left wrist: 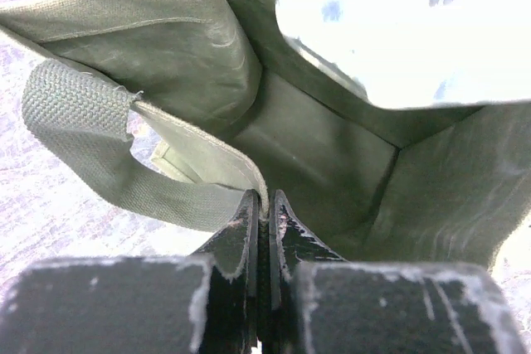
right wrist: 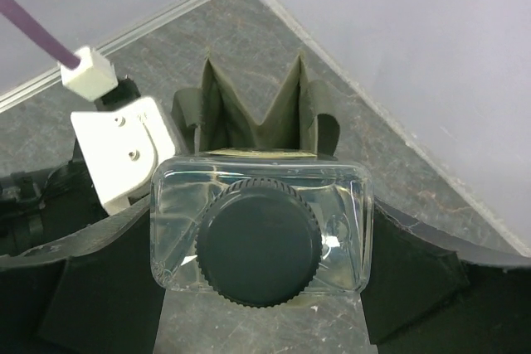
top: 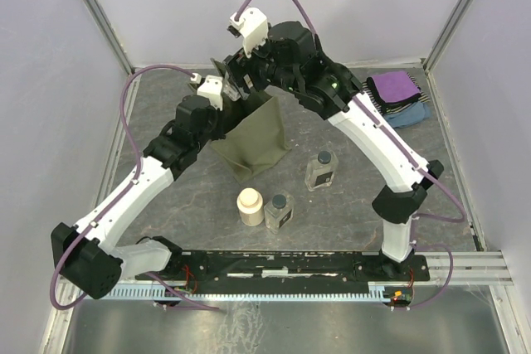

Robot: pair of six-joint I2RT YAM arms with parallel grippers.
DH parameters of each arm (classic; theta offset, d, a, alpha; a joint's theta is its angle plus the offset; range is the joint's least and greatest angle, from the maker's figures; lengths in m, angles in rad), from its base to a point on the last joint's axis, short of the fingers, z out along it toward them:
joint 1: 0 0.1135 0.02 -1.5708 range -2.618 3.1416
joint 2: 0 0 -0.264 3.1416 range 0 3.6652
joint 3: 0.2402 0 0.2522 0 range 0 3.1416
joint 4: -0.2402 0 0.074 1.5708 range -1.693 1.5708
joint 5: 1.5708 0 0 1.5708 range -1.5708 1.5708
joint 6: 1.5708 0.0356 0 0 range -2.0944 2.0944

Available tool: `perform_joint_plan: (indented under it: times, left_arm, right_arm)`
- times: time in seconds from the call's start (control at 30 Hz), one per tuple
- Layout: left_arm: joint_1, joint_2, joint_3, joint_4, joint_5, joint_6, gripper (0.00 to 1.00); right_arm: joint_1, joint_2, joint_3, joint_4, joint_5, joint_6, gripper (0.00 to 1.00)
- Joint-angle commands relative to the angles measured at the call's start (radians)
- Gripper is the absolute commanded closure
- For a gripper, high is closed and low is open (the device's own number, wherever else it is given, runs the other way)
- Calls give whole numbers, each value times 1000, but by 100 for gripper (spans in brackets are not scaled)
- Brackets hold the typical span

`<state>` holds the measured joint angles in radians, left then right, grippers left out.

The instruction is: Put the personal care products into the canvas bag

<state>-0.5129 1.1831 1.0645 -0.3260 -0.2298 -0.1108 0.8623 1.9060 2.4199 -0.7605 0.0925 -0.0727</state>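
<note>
The olive canvas bag point(top: 255, 145) stands open at the back of the table. My left gripper point(top: 222, 95) is shut on its near-left rim point(left wrist: 264, 198); the handle point(left wrist: 79, 134) loops to the left. My right gripper point(top: 242, 68) is shut on a clear squarish bottle point(right wrist: 259, 242) with a dark cap, held above the bag's mouth point(right wrist: 249, 118). That bottle shows as a blur point(left wrist: 398, 31) over the bag in the left wrist view. Two more bottles point(top: 321, 169) point(top: 279, 211) and the cream jar point(top: 250, 206) stand on the table in front of the bag.
Folded purple, striped and blue cloths point(top: 398, 95) lie at the back right corner. Walls close in on the table at the back and sides. The left wrist's white camera housing point(right wrist: 124, 151) sits close beside the held bottle.
</note>
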Motion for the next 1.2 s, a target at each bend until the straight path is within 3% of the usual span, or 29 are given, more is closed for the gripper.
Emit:
perform_joint_plan:
  times: [0.0, 0.2, 0.57, 0.83, 1.17]
  left_arm:
    - [-12, -13, 34, 10, 5, 1, 97]
    - [-14, -71, 45, -4, -20, -10, 97]
    - [-14, -214, -17, -10, 3, -90, 97]
    - [-15, -258, -68, -31, -54, -116, 97]
    - [-15, -263, -82, -41, -70, -117, 97]
  right_arm:
    - [3, -128, -67, 186, -42, 53, 100]
    - [3, -121, -217, 198, -47, 74, 100]
    - [-13, 55, -161, 206, -82, 78, 100]
    - [-32, 133, -157, 124, 50, 91, 100]
    - [-101, 72, -442, 404, 7, 93, 100]
